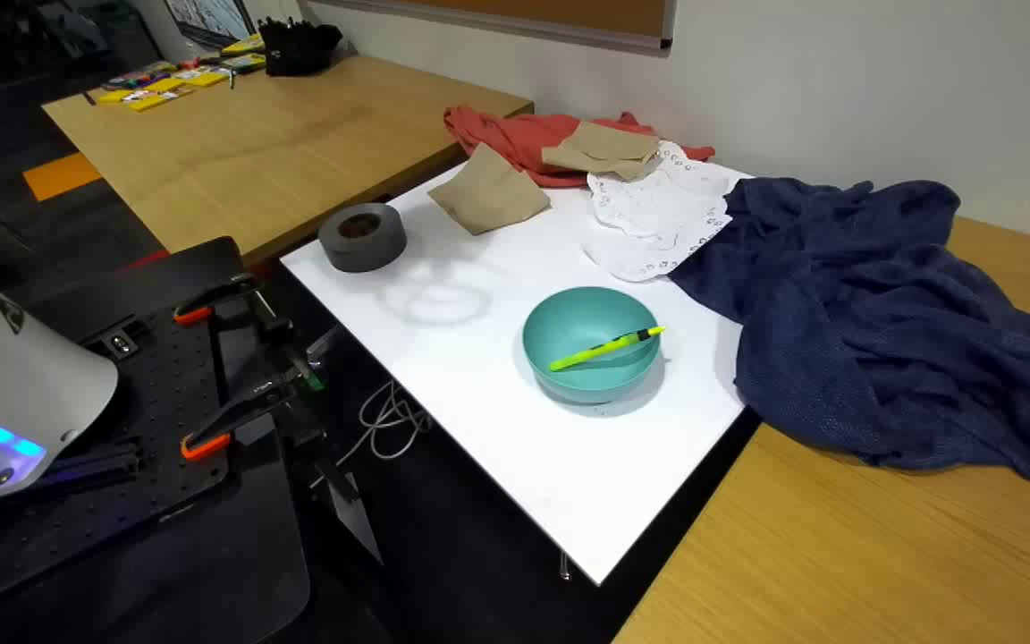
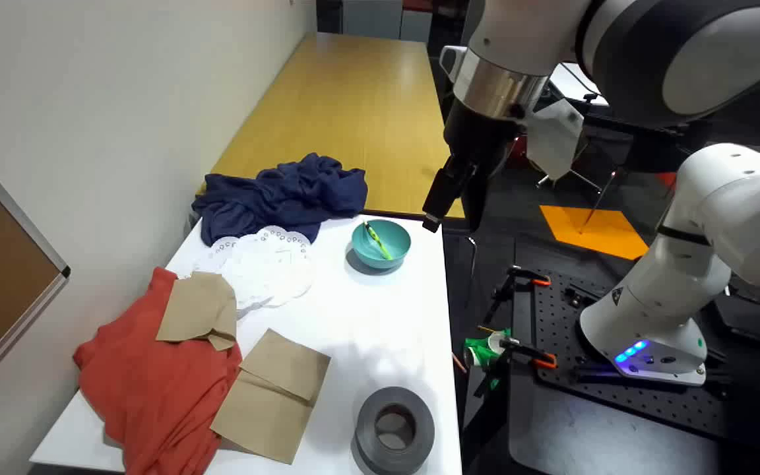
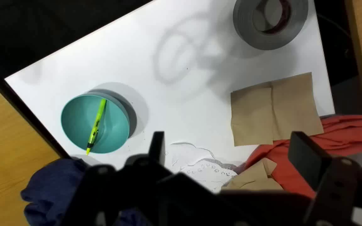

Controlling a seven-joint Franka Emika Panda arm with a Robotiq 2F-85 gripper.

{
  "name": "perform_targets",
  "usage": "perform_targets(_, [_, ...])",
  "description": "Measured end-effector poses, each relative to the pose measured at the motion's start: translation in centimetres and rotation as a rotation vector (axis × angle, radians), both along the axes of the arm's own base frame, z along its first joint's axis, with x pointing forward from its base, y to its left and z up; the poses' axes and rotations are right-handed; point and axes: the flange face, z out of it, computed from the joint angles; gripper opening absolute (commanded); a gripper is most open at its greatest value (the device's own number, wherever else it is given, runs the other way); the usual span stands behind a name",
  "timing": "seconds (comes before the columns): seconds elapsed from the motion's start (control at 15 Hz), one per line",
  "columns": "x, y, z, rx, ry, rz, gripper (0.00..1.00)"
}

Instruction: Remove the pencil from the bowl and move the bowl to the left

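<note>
Two black fingers (image 3: 157,146) of the gripper (image 3: 227,146) stand spread wide in our wrist view, so we find it released. In an exterior view we see the white arm (image 2: 528,36) overhead, with the gripper beneath it, angled downward and apart from the teal bowl (image 3: 80,122).

That bowl sits upright on the white table (image 1: 551,474), near the edge that faces a wooden table (image 1: 882,555). The yellow-green highlighter (image 3: 96,125) is inside it; we see it slant across the bowl, its dark-banded end at the rim and the tip poking just past.

Near the bowl, a navy cloth (image 1: 890,358) lies crumpled across both tables, touching a white lace-edged paper doily (image 2: 268,270). Toward the opposite end of the white table we find a roll of grey duct tape (image 1: 367,253) lying flat, with a creased brown paper sheet (image 2: 271,402) near it. Another brown paper sheet (image 2: 196,307) rests on a rumpled red cloth (image 2: 156,389). We also see a corkboard (image 1: 515,9) on the wall (image 1: 837,89) and orange-tipped clamps (image 1: 206,445) at the edge of a black perforated plate (image 1: 162,394).
</note>
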Motion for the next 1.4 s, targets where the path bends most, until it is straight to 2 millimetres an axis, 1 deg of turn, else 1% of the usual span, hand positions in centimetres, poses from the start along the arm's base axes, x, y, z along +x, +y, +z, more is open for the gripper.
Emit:
perform_targets(0.53, [0.0, -0.1, 0.0, -0.002, 0.0, 0.0, 1.0])
perform_targets(0.67, [0.3, -0.9, -0.1, -0.006, 0.001, -0.012, 1.0])
perform_targets(0.8, [0.9, -2.9, -0.2, -0.011, 0.002, -0.037, 1.0])
perform_targets(0.93, [1.8, -5.7, -0.7, -0.011, 0.005, -0.071, 1.0])
perform_targets(1.07, [2.8, -9.1, -1.6, 0.007, 0.006, -0.092, 1.0])
perform_targets(1.2, [3.9, -12.5, -3.0, 0.026, 0.0, -0.104, 1.0])
perform_targets(1.4, [5.4, -17.0, -6.1, 0.04, -0.016, -0.147, 1.0])
